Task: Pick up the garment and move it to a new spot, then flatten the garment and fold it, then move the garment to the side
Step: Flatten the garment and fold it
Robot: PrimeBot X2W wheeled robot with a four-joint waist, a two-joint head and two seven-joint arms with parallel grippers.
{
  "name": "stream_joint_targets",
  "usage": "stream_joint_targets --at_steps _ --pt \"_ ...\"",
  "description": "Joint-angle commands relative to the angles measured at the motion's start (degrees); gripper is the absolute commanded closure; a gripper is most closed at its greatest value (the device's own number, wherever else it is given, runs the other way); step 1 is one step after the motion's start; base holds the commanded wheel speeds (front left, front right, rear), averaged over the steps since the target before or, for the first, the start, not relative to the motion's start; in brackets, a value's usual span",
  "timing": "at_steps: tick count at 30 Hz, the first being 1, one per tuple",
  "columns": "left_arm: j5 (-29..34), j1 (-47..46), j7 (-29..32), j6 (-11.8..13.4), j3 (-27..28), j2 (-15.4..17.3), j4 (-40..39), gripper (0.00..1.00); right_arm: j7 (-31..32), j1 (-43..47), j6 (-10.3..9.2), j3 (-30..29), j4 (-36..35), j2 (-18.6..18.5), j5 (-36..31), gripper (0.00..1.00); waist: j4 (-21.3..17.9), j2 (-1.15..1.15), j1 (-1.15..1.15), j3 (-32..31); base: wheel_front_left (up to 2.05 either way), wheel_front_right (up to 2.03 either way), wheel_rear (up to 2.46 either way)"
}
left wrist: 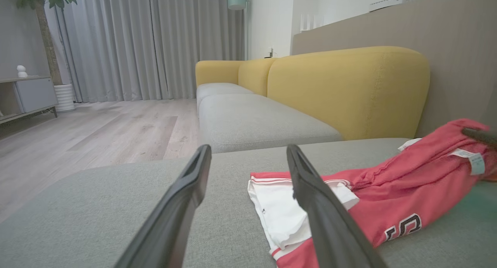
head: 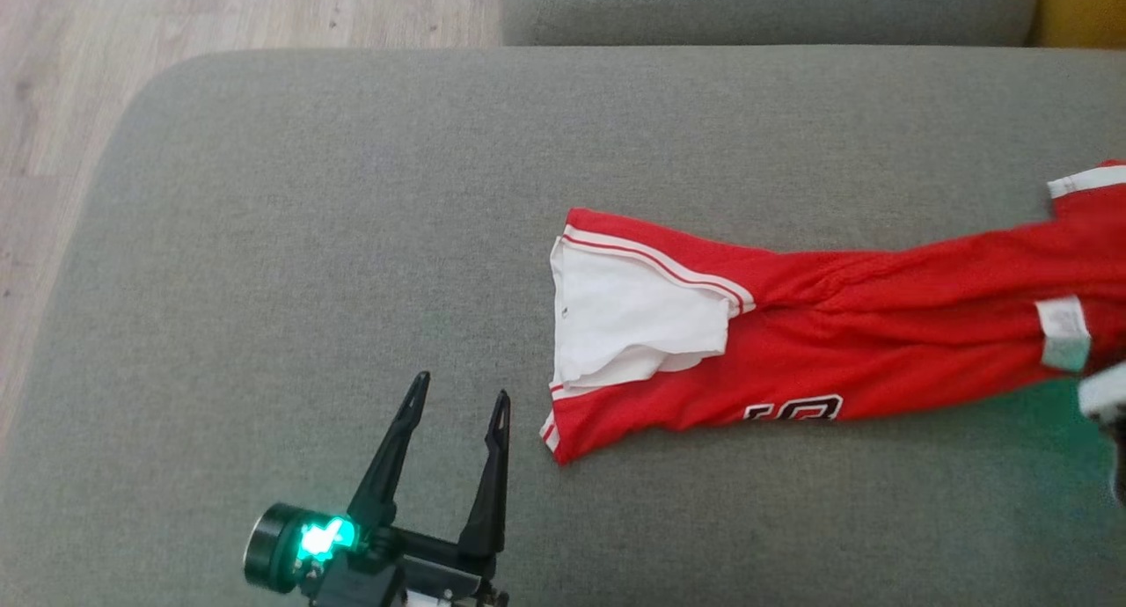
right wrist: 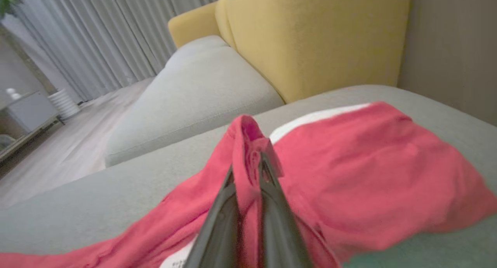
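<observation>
Shirt (head: 836,334) lies stretched across the grey sofa seat (head: 308,237). Right claw (right wrist: 248,163) pinches a raised fold of its red cloth. Left claw (head: 462,387) spread, empty, just beside the shirt.

The garment (head: 880,325) runs off the head view's right edge, blurred there.

The red shirt (head: 880,325) lies bunched lengthwise on the grey cushion (head: 352,237), running from its middle toward the right edge. Its white sleeve (head: 633,317), trimmed with white and thin red stripes, lies at the left end. A black-and-white number (head: 792,408) shows along the near side. By the white label (head: 1063,321) the cloth rises, with a fold pinched in the right tool (right wrist: 248,165)
</observation>
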Motion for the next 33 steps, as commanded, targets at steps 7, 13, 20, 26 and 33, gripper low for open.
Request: stream_joint_targets --at_steps 7,13,20,26,33 --pt "0.96 -0.33 -0.29 -1.57 2.83 -1.48 -0.63 0.00 5.63 -2.82 0.39 4.24 -17.27 4.96 -5.40 1.00 0.33 0.00 0.00 -1.43 0.00 0.00 0.00" --pt "1.18 -0.27 -0.29 -2.72 3.16 -1.90 -0.18 0.00 11.85 -1.60 0.39 7.94 -27.34 13.96 -10.85 1.00 2.99 0.00 0.00 -1.25 0.00 0.00 0.00" --pt "1.35 -0.84 -0.29 -3.85 3.35 -2.43 0.53 0.00 16.05 -0.03 0.39 18.68 -26.80 20.96 -15.23 1.00 6.78 0.00 0.00 -0.57 0.00 0.00 0.00" --pt "1.33 -1.20 -0.29 -4.26 3.08 -2.73 1.31 0.00 12.99 -0.30 0.39 27.17 -22.55 21.45 -7.11 0.00 8.26 0.00 0.00 -0.81 0.00 0.00 0.00" --pt "1.26 -0.33 -0.29 -4.09 4.54 -2.89 2.14 0.00 4.01 -2.04 0.39 27.92 -21.33 21.46 -3.99 0.00 6.65 0.00 0.00 -3.24 0.00 0.00 0.00"
